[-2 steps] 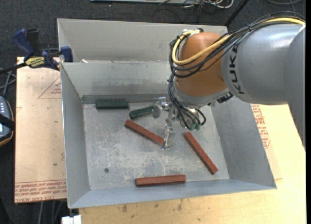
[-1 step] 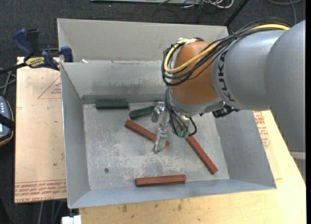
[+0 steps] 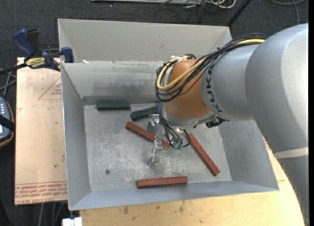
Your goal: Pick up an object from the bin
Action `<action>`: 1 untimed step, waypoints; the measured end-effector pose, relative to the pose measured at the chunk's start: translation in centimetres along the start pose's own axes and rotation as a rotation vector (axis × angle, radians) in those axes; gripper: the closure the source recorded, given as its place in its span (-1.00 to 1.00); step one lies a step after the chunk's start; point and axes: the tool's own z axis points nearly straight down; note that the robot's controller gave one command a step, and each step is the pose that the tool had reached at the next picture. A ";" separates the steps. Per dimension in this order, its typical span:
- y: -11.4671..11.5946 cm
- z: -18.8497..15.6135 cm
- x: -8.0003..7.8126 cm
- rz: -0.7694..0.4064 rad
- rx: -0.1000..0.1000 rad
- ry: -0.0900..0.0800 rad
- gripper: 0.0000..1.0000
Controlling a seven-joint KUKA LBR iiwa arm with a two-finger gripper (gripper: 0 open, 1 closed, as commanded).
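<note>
Dark carpet strewn with cables surrounds a grey metal bin (image 3: pixel 73 122) with a scuffed floor. Your arm (image 3: pixel 274 78), broad and silver with an orange wrist cover, reaches in from the right and hangs over the bin's middle. Its gripper (image 3: pixel 153 157) points down near the centre of the bin floor, just beside the lower end of a slanted red-brown stick (image 3: pixel 139 131). You cannot tell whether the gripper is spread or closed, nor whether it touches that stick. A longer red-brown stick (image 3: pixel 204 156) lies slanted to the right, and a third red-brown stick (image 3: pixel 162 182) lies along the front wall. A dark green stick (image 3: pixel 113 105) lies by the back wall, with a second green stick (image 3: pixel 143 113) beside it, partly under the arm.
</note>
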 end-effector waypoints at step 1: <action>0.9 0.0 0.2 0.293 -0.001 -0.003 1.00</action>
